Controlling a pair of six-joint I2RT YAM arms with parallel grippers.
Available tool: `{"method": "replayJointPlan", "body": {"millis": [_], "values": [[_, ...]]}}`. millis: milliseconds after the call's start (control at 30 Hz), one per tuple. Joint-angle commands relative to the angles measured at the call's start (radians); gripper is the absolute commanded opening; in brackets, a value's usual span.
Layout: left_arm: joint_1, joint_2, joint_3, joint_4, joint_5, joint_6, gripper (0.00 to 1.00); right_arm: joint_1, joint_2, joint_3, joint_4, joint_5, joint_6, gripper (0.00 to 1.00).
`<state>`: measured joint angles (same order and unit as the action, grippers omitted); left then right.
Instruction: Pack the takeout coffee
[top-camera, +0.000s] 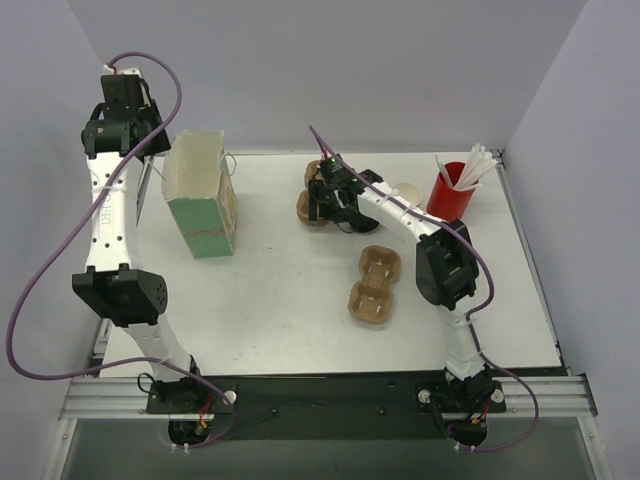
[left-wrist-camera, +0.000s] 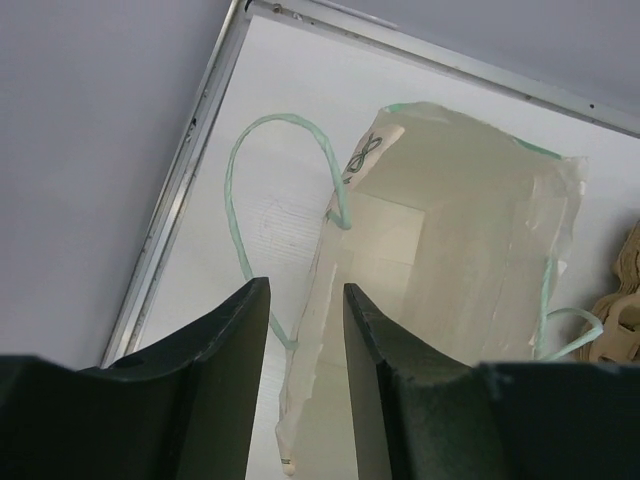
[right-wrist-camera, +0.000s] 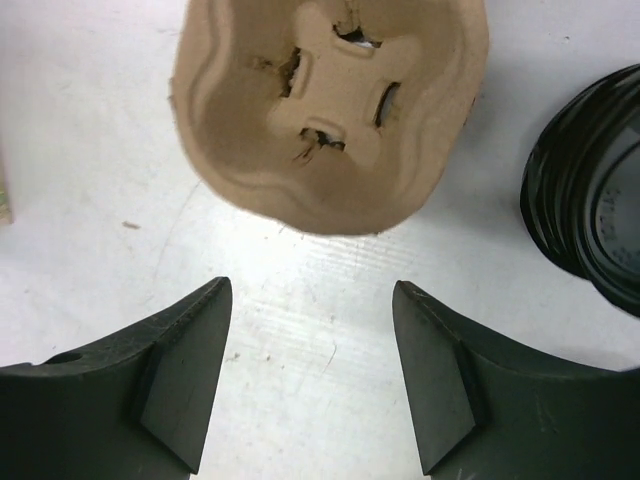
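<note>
Right gripper (right-wrist-camera: 310, 310), part open near a tray (right-wrist-camera: 330, 110), should centre on the black lid (right-wrist-camera: 590, 210), perhaps the coffee's; left gripper (left-wrist-camera: 305, 310) narrow, empty.

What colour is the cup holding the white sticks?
The cup is red. It shows best in the top external view.

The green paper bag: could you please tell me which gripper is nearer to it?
Left. The left gripper hangs just above and beside the bag, looking into its open top; the right gripper is well off to the bag's right, low over a cardboard cup carrier.
</note>
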<state>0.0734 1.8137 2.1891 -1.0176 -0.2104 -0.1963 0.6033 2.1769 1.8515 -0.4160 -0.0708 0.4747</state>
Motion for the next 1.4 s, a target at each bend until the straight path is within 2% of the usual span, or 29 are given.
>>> {"method": "replayJointPlan", "body": {"millis": [0,300,933,1167,1267,1300,1333,1367], "values": [[-0.021,0.054,0.110,-0.024,-0.023,0.055,0.44,0.027,-0.155,-0.021,-0.026,0.000,0.010,0.61],[-0.043,0.105,0.121,-0.041,-0.099,0.070,0.43,0.036,-0.255,-0.055,-0.023,-0.026,0.030,0.61],[-0.037,0.159,0.046,-0.024,-0.112,0.074,0.42,0.020,-0.324,-0.126,-0.020,-0.030,0.022,0.61],[-0.035,0.159,0.011,-0.012,-0.106,0.064,0.31,0.009,-0.354,-0.161,-0.020,-0.034,0.025,0.61],[-0.035,0.153,0.017,-0.012,-0.096,0.061,0.14,0.003,-0.373,-0.182,-0.021,-0.030,0.030,0.61],[-0.037,0.150,0.017,-0.013,-0.090,0.061,0.04,0.001,-0.377,-0.187,-0.021,-0.029,0.028,0.61],[-0.035,0.144,0.018,-0.010,-0.081,0.063,0.00,0.000,-0.384,-0.202,-0.021,-0.029,0.028,0.61],[-0.037,0.131,0.018,-0.010,-0.066,0.063,0.00,-0.005,-0.400,-0.212,-0.023,-0.027,0.030,0.61]]}}
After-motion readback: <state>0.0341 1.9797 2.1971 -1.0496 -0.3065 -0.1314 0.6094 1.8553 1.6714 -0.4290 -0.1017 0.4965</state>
